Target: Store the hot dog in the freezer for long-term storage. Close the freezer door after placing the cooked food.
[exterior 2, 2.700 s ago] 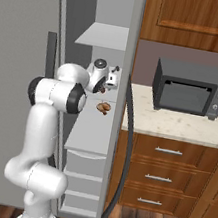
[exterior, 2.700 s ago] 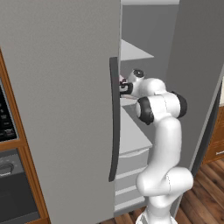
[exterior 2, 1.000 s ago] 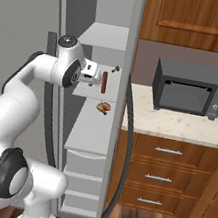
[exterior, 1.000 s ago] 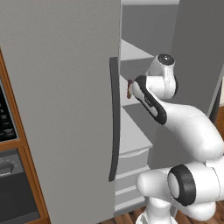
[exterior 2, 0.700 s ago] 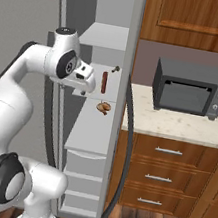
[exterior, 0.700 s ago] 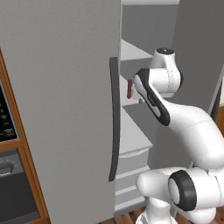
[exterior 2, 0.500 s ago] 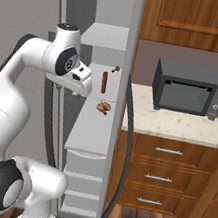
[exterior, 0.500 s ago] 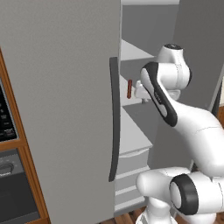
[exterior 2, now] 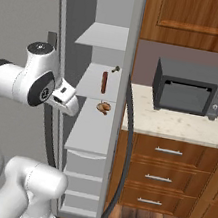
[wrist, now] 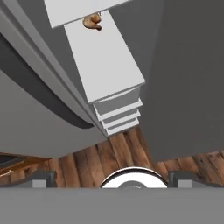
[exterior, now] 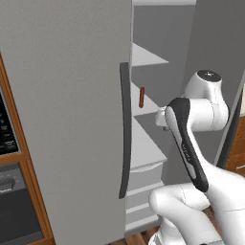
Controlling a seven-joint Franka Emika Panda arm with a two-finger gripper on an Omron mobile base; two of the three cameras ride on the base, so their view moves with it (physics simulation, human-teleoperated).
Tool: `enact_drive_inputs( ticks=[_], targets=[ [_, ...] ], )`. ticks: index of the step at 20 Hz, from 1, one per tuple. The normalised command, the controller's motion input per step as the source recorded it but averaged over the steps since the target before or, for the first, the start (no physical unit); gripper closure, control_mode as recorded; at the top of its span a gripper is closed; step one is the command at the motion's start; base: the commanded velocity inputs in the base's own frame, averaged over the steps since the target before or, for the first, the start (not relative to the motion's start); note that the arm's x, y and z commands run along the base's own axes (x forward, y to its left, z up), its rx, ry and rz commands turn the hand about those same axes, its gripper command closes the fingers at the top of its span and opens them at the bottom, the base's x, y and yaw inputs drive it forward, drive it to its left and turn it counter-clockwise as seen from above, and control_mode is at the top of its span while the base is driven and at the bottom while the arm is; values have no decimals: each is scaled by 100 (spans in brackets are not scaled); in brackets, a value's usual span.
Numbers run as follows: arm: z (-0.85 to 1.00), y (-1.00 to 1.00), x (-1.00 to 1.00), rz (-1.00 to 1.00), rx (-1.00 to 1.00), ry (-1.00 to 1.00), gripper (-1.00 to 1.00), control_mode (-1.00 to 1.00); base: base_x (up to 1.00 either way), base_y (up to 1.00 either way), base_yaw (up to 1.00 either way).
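The hot dog (exterior: pixel 141 97) (exterior 2: pixel 104 82), a thin reddish-brown sausage, stands on a middle white shelf (exterior 2: pixel 95 89) inside the freezer (exterior 2: pixel 100 23). The freezer door (exterior 2: pixel 116 132) stands open, seen edge-on, with its dark bar handle (exterior 2: pixel 126 149) facing right; in the left base view it is the grey panel (exterior: pixel 215 67) on the right. My gripper (exterior 2: pixel 70 107) (wrist: pixel 112 177) is outside the freezer, left of and below the hot dog, pointing down at the floor. Its fingertips (wrist: pixel 41 177) stand wide apart, open with nothing between them.
A brown piece of food (exterior 2: pixel 102 108) (wrist: pixel 92 22) lies on the shelf below. White drawers (wrist: pixel 118 116) sit under it. The wider grey door (exterior: pixel 62 95) with its handle (exterior: pixel 124 134) is closed on the left. A microwave (exterior 2: pixel 188 89) stands on the counter (exterior 2: pixel 179 126).
My hand has drawn back out of the freezer, away from the hot dog, and turned downward. The hot dog stays on the shelf.
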Motion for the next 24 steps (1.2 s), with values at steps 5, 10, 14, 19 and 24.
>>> enact_drive_inputs(
  ticks=[5, 10, 14, 19, 24],
  targets=[
    [-33, 1, -32, 0, -5, 0, -100, -100, 0, 0, 0],
    [-52, -4, -6, 1, -2, -2, -100, -100, 0, 0, 0],
    [0, 3, -7, 0, -1, -4, -100, -100, 0, 0, 0],
    [0, 0, 0, 0, 0, 0, -100, -100, 0, 0, 0],
    [0, 0, -4, 0, 0, 0, -100, 100, -26, 0, 6]
  ],
)
